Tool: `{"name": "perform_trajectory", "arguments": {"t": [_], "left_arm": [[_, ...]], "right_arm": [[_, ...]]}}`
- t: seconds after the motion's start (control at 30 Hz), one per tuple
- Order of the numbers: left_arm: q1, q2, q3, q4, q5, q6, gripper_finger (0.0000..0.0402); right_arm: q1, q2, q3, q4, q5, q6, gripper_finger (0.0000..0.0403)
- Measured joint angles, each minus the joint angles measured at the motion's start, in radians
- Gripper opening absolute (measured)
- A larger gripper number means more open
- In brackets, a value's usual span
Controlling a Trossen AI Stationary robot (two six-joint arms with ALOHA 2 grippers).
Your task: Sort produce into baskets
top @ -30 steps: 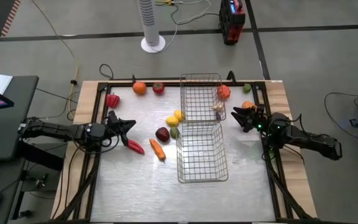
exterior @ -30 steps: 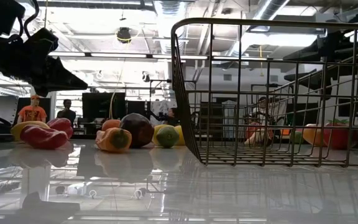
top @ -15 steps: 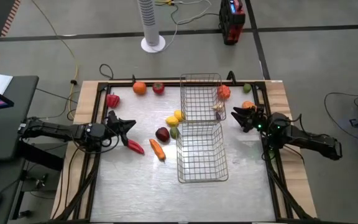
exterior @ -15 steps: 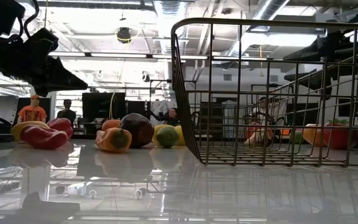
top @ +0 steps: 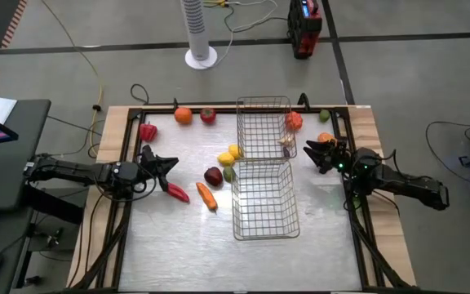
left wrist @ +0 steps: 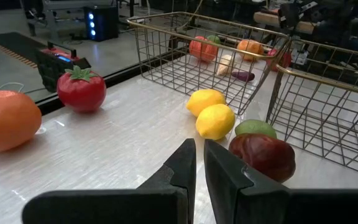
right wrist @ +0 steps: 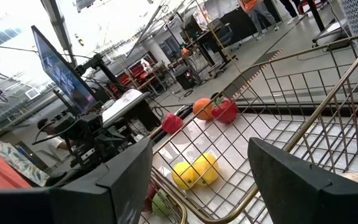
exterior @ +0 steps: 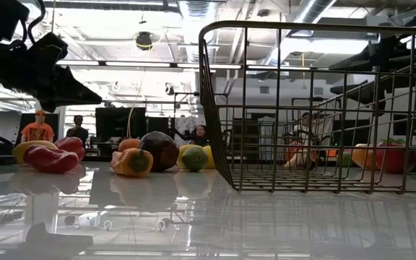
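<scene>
Sorting looks not yet begun: all of the produce lies loose on the worktop (top: 178,245). In the high view, the far basket (top: 264,104) is empty, with what looks like a pale garlic (top: 286,140) and a small dark item I cannot name just outside its right wall, and the near basket (top: 264,233), touching or just beside the far one, appears to hold nothing. Left of the baskets sit an orange (top: 184,116) and a tomato (top: 208,116) near the far edge, a red pepper (top: 148,131) farther left, two lemons (top: 230,154) just beside the far basket, a lime (top: 228,173) and a dark red apple (top: 213,176) below them, then a long orange pepper and a long red pepper (top: 177,193). To the right of the baskets lie a red-orange fruit (top: 294,121), a lime at the corner (top: 324,115) and an orange piece (top: 325,138). The left gripper (top: 166,167) hovers well above the long red pepper, its fingers (left wrist: 180,167) nearly together and holding nothing. The right gripper (top: 312,154) waits just right of the far basket with its fingers (right wrist: 123,171) wide apart, also holding nothing. By my judgement every piece has yet to be lifted in, and which basket takes which kind cannot be told.
</scene>
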Motion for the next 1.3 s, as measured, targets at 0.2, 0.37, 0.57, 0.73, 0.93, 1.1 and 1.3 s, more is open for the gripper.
{"name": "perform_trajectory", "arguments": {"t": [0.2,0.37,0.57,0.73,0.93,1.1,1.3], "left_arm": [[0.0,0.0,-0.003,0.027,-0.001,-0.097,0.002],[0.0,0.0,-0.004,0.136,-0.04,-0.286,0.002],[0.0,0.0,-0.003,0.149,-0.13,-0.295,0.002],[0.0,0.0,-0.003,0.179,-0.093,-0.42,0.002],[0.0,0.0,-0.001,0.193,-0.077,-0.547,0.002],[0.0,0.0,-0.001,0.185,-0.082,-0.668,0.002],[0.0,0.0,-0.001,0.194,-0.139,-0.682,0.002]], "right_arm": [[0.0,0.0,0.0,0.0,0.0,0.0,0.0291],[0.0,0.0,0.0,0.0,0.0,0.0,0.0291],[0.0,0.0,0.0,0.0,0.0,0.0,0.0291],[0.0,0.0,0.0,0.0,0.0,0.0,0.0291],[-0.001,0.0,0.0,0.008,0.001,0.0,0.0291],[-0.001,0.0,-0.004,0.05,0.023,0.0,0.0291],[-0.001,0.0,-0.003,0.06,0.025,0.142,0.0291]]}}
